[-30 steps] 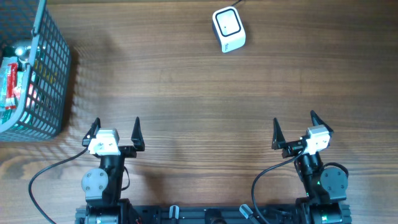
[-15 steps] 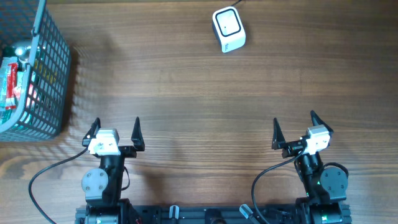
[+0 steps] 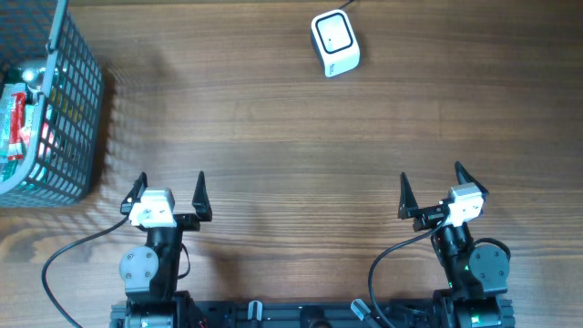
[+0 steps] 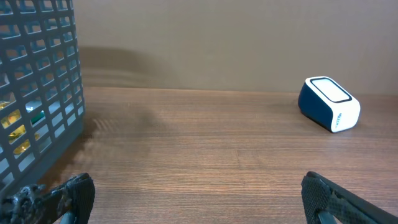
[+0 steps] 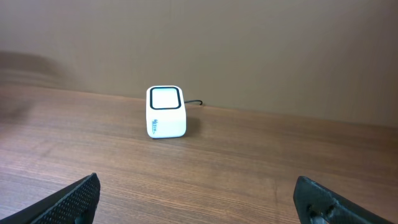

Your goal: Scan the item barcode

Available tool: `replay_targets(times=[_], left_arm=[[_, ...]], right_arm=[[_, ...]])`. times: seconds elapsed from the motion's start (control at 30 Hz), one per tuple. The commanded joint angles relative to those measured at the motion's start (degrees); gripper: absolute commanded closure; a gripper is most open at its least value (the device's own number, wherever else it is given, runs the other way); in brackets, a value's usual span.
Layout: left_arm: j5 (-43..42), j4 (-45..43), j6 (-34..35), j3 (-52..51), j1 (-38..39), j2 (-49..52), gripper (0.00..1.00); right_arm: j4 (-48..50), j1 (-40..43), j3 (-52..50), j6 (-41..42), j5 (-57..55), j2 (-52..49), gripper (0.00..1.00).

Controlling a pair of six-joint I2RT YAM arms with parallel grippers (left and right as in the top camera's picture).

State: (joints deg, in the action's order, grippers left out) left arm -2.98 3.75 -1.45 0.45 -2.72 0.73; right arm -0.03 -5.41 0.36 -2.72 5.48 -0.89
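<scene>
Presently parked along the near edge of the wooden worktop [image 3: 291, 137], one arm at each side, well apart from each other. On the left, the left pincer [image 3: 170, 179]: spread wide, gripping nothing, tips aimed at the far edge. Likewise on the right, the right pincer [image 3: 431, 175]: spread wide, empty, turned slightly off square. Touching neither the basket nor the scanner, with bare wood between the tips in both wrist views.

At the far left corner, a teal wire basket [image 3: 77, 118], partly cut off by the frame edge. Inside it, the item to be scanned: a red-and-white packet [image 3: 16, 118] lying against the mesh, beside a rounded silver thing [image 3: 32, 71]. Through the grid in the left wrist view, only yellow and green scraps, too broken up to name. No barcode to be made out at this size.

At the far edge, right of centre, the small white scanner [image 3: 335, 43]: upright on the wood, dark-rimmed window on top, turned at a slight angle, thin cable leading off behind. Well apart from the basket, and well ahead of both pincers.
</scene>
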Motion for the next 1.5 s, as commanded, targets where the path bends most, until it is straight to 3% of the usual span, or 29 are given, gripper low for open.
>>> replay_targets(times=[0.0, 0.47, 0.87, 1.13, 1.33, 1.47], left_arm=[[0.50, 0.57, -1.14, -0.13, 0.22, -0.24, 0.00], [0.50, 0.52, -1.14, -0.13, 0.22, -0.24, 0.00], [0.50, -8.33, 2.03, 5.16, 0.26, -0.24, 0.00], [0.50, -3.69, 2.14, 24.65, 0.26, 0.46, 0.00], [0.50, 15.28, 2.12, 50.07, 0.26, 9.90, 0.00], [0.50, 33.92, 2.12, 72.24, 0.26, 22.36, 0.00]], right_arm=[[0.17, 0.28, -0.07, -0.28, -0.94, 0.46, 0.00], [0.17, 0.28, -0.07, -0.26, -0.94, 0.46, 0.00], [0.17, 0.28, -0.07, -0.28, -0.94, 0.46, 0.00], [0.17, 0.28, -0.07, -0.28, -0.94, 0.46, 0.00], [0.17, 0.28, -0.07, -0.28, -0.94, 0.46, 0.00], [0.17, 0.15, -0.07, -0.26, -0.94, 0.46, 0.00]])
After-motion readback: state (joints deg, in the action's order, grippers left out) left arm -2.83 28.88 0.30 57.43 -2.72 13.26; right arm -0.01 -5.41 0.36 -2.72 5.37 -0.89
